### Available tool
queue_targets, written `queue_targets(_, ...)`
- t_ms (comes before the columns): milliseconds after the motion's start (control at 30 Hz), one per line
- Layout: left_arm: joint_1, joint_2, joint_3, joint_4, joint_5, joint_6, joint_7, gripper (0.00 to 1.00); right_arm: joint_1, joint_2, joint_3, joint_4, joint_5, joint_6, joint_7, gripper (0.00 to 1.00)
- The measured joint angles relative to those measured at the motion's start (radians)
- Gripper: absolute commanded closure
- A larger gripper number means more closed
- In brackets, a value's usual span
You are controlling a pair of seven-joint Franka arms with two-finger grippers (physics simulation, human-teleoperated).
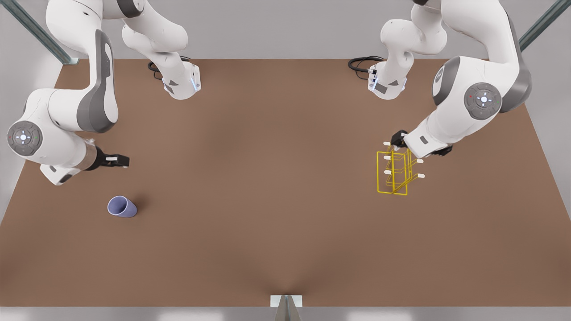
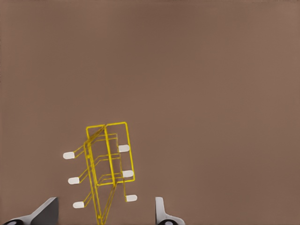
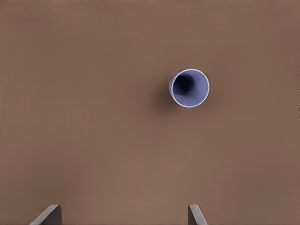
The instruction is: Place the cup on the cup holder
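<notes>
From my remote console: the lavender cup [image 1: 122,207] stands upright near the worktop [image 1: 276,187] edge on the front view's left, bare surface around it. My right end effector [image 1: 119,160] hovers open nearby; my left end effector [image 1: 397,141], fingers spread, hangs over the yellow cup holder [image 1: 395,171].

Brown tabletop [image 1: 276,178]; grey wall [image 1: 276,26] behind; metal struts [image 1: 40,31] at corners.
</notes>
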Motion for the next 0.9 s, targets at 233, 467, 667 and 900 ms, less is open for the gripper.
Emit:
queue_targets(233, -0.001, 0.009, 0.005, -0.004, 0.007, -0.001, 0.001, 0.0, -0.027, 0.07, 0.003, 0.047, -0.001, 0.055, -0.004, 0.0)
queue_targets(467, -0.001, 0.009, 0.005, -0.001, 0.02, -0.021, 0.001, 0.0, -0.038, 0.341, 0.006, 0.224, -0.005, 0.167, -0.007, 0.0)
queue_targets(667, -0.001, 0.012, 0.004, -0.003, 0.025, -0.033, 0.001, 0.0, -0.091, 0.455, 0.006, 0.229, -0.005, 0.294, -0.026, 0.0)
queue_targets(900, -0.001, 0.017, 0.004, -0.002, 0.028, -0.042, 0.0, 0.0, -0.09, 0.434, 0.019, 0.105, -0.004, 0.369, -0.047, 0.0)
